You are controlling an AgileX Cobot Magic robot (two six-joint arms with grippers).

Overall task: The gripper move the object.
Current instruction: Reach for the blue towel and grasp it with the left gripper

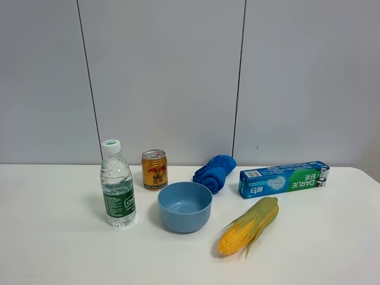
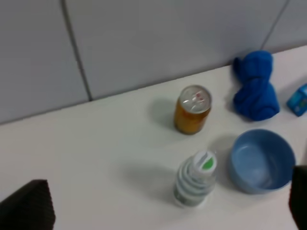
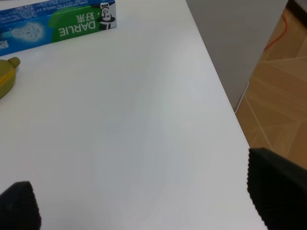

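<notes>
On the white table (image 1: pixel 53 249) stand a clear water bottle (image 1: pixel 117 191) with a green label, a gold drink can (image 1: pixel 154 169), a blue bowl (image 1: pixel 184 206), a rolled blue cloth (image 1: pixel 214 172), a Darlie toothpaste box (image 1: pixel 284 179) and an ear of corn (image 1: pixel 249 225). Neither gripper shows in the exterior high view. My left gripper (image 2: pixel 164 206) is open and empty, high above the bottle (image 2: pixel 194 184), can (image 2: pixel 192 110) and bowl (image 2: pixel 261 160). My right gripper (image 3: pixel 146 199) is open and empty above bare table, near the box (image 3: pixel 53 24) and the corn tip (image 3: pixel 5 79).
The grey panelled wall (image 1: pixel 178 77) stands right behind the objects. In the right wrist view the table's right edge (image 3: pixel 218 91) drops off to a wooden floor (image 3: pixel 278 96). The blue cloth (image 2: pixel 255 86) lies by the wall.
</notes>
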